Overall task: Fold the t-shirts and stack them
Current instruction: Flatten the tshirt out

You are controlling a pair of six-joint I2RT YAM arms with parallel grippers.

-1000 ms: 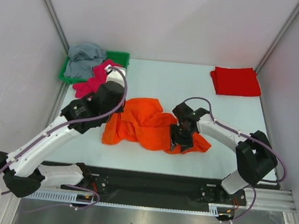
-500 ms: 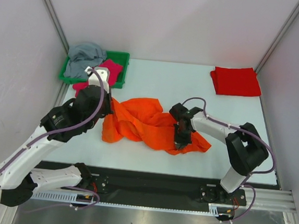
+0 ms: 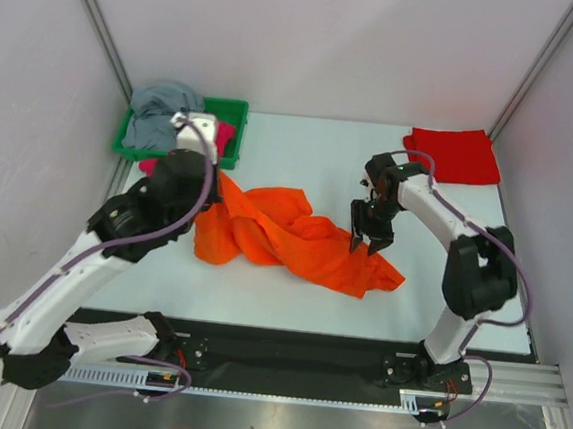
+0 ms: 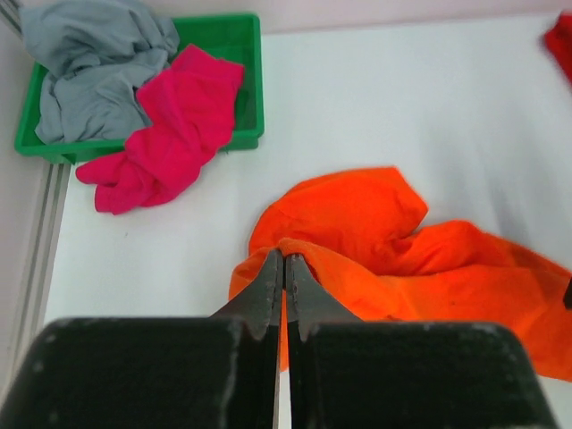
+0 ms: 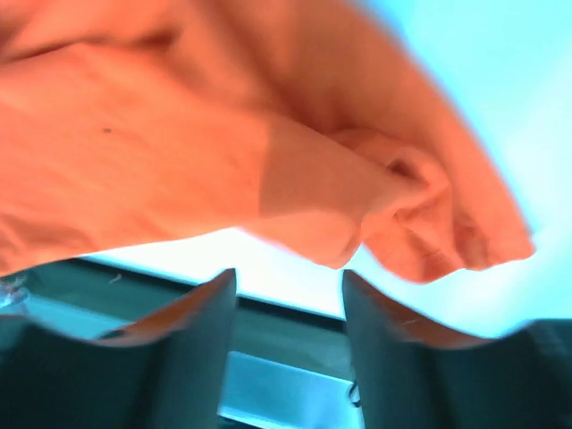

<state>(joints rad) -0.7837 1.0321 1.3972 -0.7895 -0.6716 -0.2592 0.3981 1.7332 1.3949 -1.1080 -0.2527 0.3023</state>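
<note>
**A:** Top external first: why is the orange t-shirt [image 3: 285, 236] strung out across the tabletop [image 3: 311, 161]?

**B:** I judge it is being spread out for folding. The left claw [image 3: 208, 192] pinches its left end, so the cloth rises toward that claw. The right claw [image 3: 369, 244] hangs just above the shirt's other end and touches nothing that I can see. A folded red t-shirt [image 3: 452, 155] lies well beyond the right claw and is probably the start of the stack.

**A:** And the left wrist view?

**B:** The fingers are shut tight on a peak of orange cloth at their tips. The shirt is rumpled, with deep folds running off to the claw's right. Beyond the claw and to its left, a pink t-shirt [image 4: 174, 125] spills over the green tray [image 4: 256, 89]. A grey t-shirt [image 4: 89, 63] is heaped inside the tray.

**A:** Right wrist?

**B:** The fingers stand apart with nothing between them. Orange cloth lies ahead of them, bunched into a thick wrinkle. The picture is blurred, so I cannot tell how near it is.
</note>
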